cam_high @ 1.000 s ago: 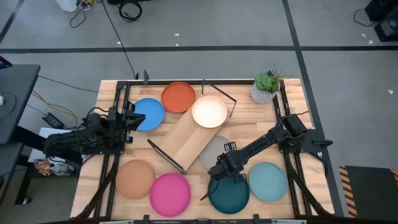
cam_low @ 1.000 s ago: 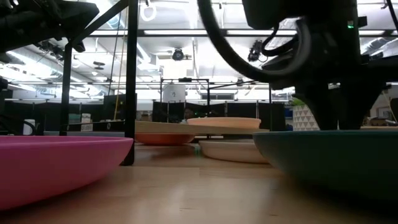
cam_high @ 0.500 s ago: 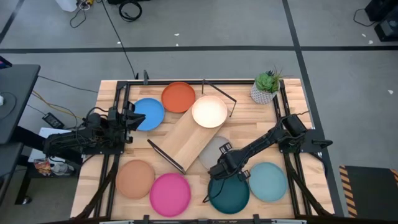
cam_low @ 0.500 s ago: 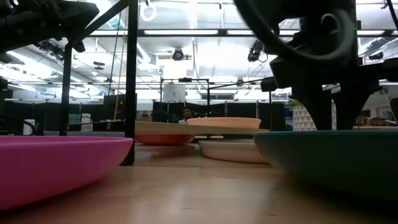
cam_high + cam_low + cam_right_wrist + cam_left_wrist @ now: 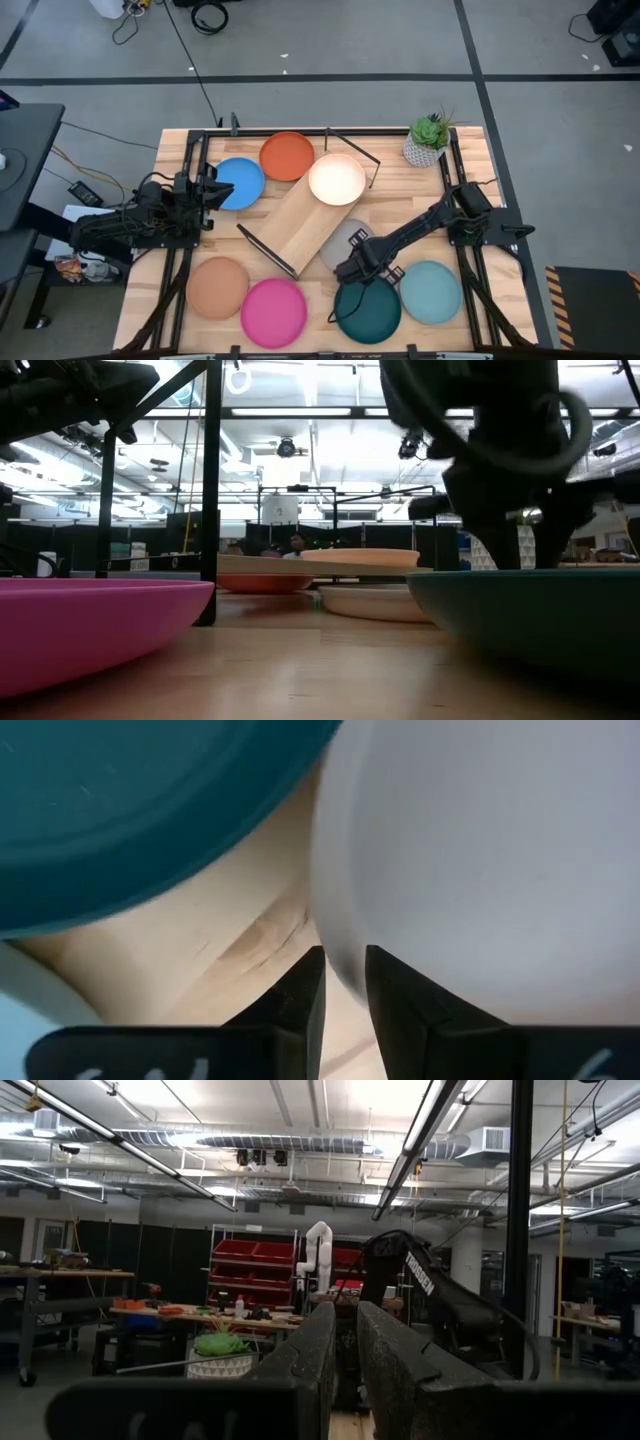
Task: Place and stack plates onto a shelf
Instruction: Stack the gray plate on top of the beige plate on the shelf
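Observation:
The shelf (image 5: 300,225) lies slantwise at mid-table, and the cream plate (image 5: 337,180) sits on its far end. Around it, flat on the table, are the orange (image 5: 287,156), blue (image 5: 242,183), tan (image 5: 217,287), pink (image 5: 273,312), dark teal (image 5: 368,312), light teal (image 5: 432,292) and pale grey (image 5: 340,240) plates. My right gripper (image 5: 346,271) is low between the pale grey and dark teal plates. In the right wrist view its slightly open fingers (image 5: 345,958) stand at the pale grey plate's rim (image 5: 335,935). My left gripper (image 5: 212,190), slightly open, waits beside the blue plate. My right gripper comes down from above, its tips at the near rim of the pale grey plate (image 5: 340,970), beside the dark teal plate (image 5: 130,810). I cannot tell whether the tips touch that rim. The plate lies flat on the table.
A potted plant (image 5: 428,140) stands at the table's far right corner. Black wire frames (image 5: 265,250) rise at the shelf's two short ends. Black rails (image 5: 190,170) run along the table's sides. In the low view the pink plate (image 5: 90,620) and dark teal plate (image 5: 530,610) fill the foreground.
My right gripper has turned nearly in place and come down slightly, at the near rim of the pale grey plate. No plate has visibly shifted.

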